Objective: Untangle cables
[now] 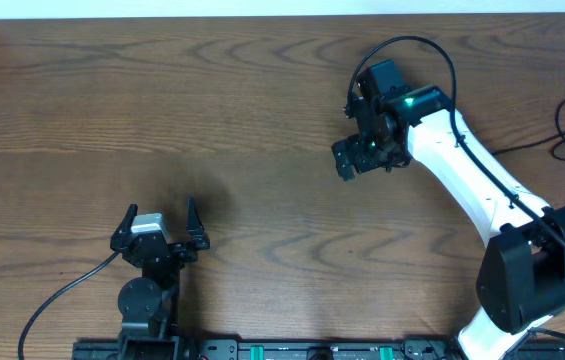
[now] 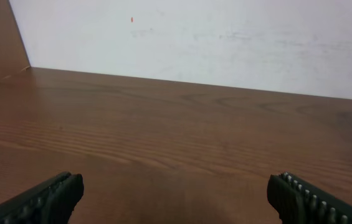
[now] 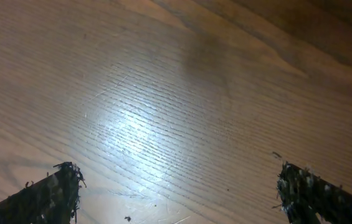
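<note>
Overhead cam: thin black cables [image 1: 560, 112] loop at the far right edge of the brown wood-grain table [image 1: 212, 100], partly cut off by the frame, so we can't tell plug ends. Nearest is the white right arm [image 1: 482, 180]; its right gripper [image 1: 347, 160] hangs well apart from them, jaws spread. Left gripper [image 1: 160, 206] sits near the front edge, also spread wide, gripping nothing. Wrist cams show no cables, only ribbed black fingertips [image 2: 45, 199] over wood grain; left wrist adds a white wall [image 2: 225, 37].
</note>
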Available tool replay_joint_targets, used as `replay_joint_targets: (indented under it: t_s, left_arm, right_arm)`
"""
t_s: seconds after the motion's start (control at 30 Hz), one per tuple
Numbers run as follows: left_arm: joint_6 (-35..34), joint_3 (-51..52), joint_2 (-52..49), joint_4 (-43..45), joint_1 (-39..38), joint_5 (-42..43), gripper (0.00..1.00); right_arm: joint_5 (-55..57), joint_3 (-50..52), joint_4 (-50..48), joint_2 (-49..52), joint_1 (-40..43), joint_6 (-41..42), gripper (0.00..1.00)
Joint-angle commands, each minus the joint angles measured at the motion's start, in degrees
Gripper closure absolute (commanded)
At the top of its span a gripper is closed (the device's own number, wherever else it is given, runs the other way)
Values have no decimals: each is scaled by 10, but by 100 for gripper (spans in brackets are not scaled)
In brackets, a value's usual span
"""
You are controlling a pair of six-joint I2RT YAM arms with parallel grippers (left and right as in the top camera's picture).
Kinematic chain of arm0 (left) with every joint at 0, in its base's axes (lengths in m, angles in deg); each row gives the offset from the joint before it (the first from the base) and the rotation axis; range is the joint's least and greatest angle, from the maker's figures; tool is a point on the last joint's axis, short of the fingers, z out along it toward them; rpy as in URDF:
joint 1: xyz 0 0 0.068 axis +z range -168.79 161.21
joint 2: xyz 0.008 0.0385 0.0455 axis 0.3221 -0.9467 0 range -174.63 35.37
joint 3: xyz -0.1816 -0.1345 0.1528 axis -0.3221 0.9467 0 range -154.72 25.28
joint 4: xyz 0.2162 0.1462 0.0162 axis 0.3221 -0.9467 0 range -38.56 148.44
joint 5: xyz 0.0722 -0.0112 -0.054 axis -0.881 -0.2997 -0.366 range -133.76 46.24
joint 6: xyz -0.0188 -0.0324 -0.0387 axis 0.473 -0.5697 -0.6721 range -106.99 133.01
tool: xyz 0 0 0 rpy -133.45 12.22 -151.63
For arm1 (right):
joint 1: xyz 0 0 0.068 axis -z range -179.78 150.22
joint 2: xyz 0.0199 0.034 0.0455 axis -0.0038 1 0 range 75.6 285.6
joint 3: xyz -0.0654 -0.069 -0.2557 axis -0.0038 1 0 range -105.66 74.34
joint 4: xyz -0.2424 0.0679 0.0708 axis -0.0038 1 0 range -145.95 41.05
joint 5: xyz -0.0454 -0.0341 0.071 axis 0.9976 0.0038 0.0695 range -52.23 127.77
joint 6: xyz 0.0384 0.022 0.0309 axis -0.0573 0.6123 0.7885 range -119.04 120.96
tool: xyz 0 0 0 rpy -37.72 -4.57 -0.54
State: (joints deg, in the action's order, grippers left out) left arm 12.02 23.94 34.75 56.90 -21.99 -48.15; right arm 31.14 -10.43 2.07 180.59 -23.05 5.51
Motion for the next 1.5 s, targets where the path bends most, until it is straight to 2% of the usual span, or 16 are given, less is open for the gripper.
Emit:
replay_joint_targets:
  t_s: [0.0, 0.6, 0.9, 1.03, 1.2, 1.33, 1.47]
  left_arm:
    - [12, 11, 4, -24, 3, 1, 0]
    - [12, 11, 4, -24, 3, 1, 0]
    - [12, 11, 4, -24, 3, 1, 0]
    - [12, 11, 4, -24, 3, 1, 0]
    - [12, 11, 4, -25, 3, 1, 0]
    - [12, 11, 4, -24, 3, 1, 0]
    - [12, 11, 4, -24, 3, 1, 0]
  right_arm:
    - [1, 2, 0, -4, -1, 5, 1]
    - [17, 2, -2, -6, -20, 5, 1]
    - [70, 3, -91, -39, -63, 6, 1]
    - [83, 9, -115, -61, -68, 32, 1]
    - [82, 82, -181, -121, -52, 49, 1]
    - [82, 210, -272, -208, -21, 94, 1]
    - [82, 348, -388, -308, 16, 100, 1]
